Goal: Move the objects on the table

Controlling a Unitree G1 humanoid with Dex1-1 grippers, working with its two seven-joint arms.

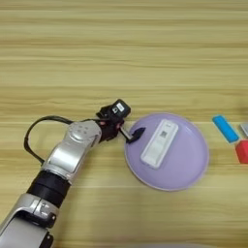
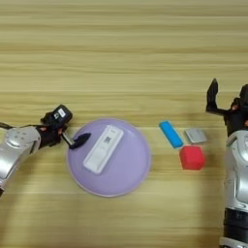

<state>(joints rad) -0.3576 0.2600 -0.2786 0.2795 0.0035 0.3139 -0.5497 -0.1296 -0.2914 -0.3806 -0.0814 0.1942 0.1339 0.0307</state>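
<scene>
A white flat bar (image 1: 160,143) with a small printed label lies at a slant on the round lilac plate (image 1: 189,160) in the middle of the table (image 1: 121,53). My left gripper (image 1: 134,134) reaches in from the lower left. Its black tip hangs over the plate's left rim, just left of the bar and apart from it. A small red cube (image 2: 192,157) sits on the wood to the right of the plate. At the right edge my right gripper (image 2: 227,97) stands open and empty, up and to the right of the cube.
A blue oblong block (image 2: 171,133) lies between the plate and a small grey square piece (image 2: 196,135), both just above the red cube. My left arm (image 1: 72,150) stretches across the lower left of the table, with a black cable looping beside it.
</scene>
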